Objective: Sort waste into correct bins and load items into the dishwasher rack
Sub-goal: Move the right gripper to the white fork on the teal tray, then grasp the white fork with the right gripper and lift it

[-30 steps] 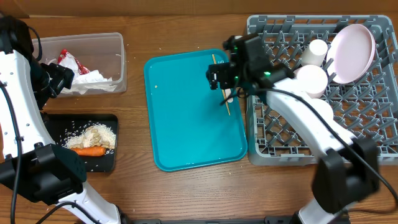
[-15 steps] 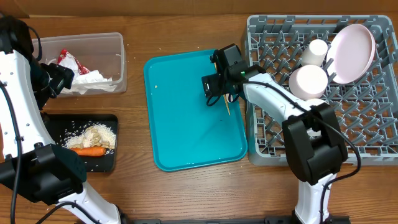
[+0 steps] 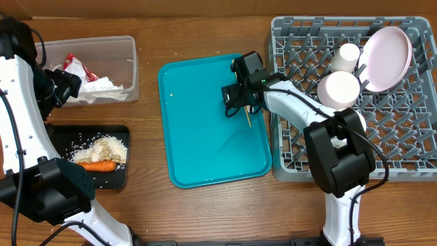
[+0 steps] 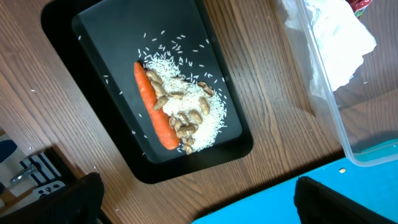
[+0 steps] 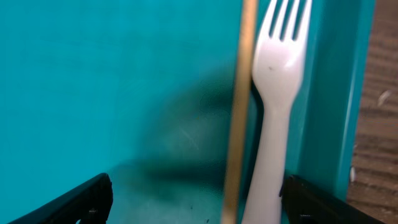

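Step in hand: picking up the fork (image 5: 273,93), apparently the last item not yet in the rack (image 3: 300,157).
Fork: lies flat on the teal tray (image 3: 198,137), close to its right rim, tines pointing away from the wrist camera.
Beside the fork: a thin wooden stick (image 5: 239,112) lies alongside it on the left, touching it or nearly so.
Right pincer (image 5: 196,186): released, low over the tray, one finger on each side of the fork and the stick, gripping nothing.
Left pincer (image 4: 198,202): released and empty, hanging above the worktop (image 3: 205,212) between the black tray (image 3: 61,133) and the clear tub (image 3: 130,68).
Rack so far: a plate (image 3: 386,58) stands tilted at the far right corner, with a cup (image 3: 347,56) and a bowl (image 3: 339,89) just beside it; the arm partly hides another white dish below them.
Waste: looks sorted, with the carrot (image 3: 95,165) and crumbs (image 3: 102,147) in the black tray, and the napkins (image 3: 102,87) and red wrapper (image 3: 75,67) in the tub.
Next move calls for: going down until the fingertips meet the tray, then clenching on the fork's handle.
Risk: the spread fingers bracket both pieces, so the stick may be caught too, and the tray rim crowds the right finger.
After that: lift and carry right to the rack.
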Robot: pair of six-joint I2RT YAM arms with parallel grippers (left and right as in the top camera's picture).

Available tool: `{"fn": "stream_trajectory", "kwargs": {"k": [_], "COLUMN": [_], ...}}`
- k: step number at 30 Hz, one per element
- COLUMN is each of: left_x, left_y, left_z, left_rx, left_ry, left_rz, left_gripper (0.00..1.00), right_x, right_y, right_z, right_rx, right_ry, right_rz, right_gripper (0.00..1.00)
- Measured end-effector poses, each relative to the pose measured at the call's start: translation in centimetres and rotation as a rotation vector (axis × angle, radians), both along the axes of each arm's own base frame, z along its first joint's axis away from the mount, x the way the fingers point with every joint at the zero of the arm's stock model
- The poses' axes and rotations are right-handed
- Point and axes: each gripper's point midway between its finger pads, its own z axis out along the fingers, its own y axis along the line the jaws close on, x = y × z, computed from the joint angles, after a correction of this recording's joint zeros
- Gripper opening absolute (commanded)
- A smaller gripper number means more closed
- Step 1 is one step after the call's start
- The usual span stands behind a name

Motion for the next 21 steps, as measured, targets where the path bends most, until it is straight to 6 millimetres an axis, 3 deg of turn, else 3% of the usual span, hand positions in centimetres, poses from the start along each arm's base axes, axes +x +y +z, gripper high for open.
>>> {"fn": "stream_trajectory", "kwargs": {"k": [6, 9, 11, 16, 21], "left_x": [0.0, 0.0, 0.0, 0.0, 0.0], "left_y": [0.0, 0.0, 0.0, 0.0, 0.0], "left_z": [0.0, 0.0, 0.0, 0.0, 0.0], "left_rx": [0.000, 0.000, 0.000, 0.000, 0.000], "left_ry": [0.000, 0.000, 0.000, 0.000, 0.000], "left_rz": [0.000, 0.000, 0.000, 0.000, 0.000], "left_gripper": [1.00, 1.00, 1.00, 1.00, 1.00], "right_x": [-0.7, -1.3, -1.7, -3.5, -4.7], "right_y": [-0.1, 0.2, 0.8, 3.6, 5.2], "right_z": [-0.6, -0.7, -0.7, -0.6, -0.6], "right_rx": [-0.014, -0.021, -0.019, -0.009, 0.003], "right_ry": [0.037, 0.056, 0.062, 0.073, 0.086], "right_rz": [-0.004, 0.004, 0.019, 0.090, 0.118], "right_gripper": [0.82, 0.68, 0.61, 0.60, 0.46]}}
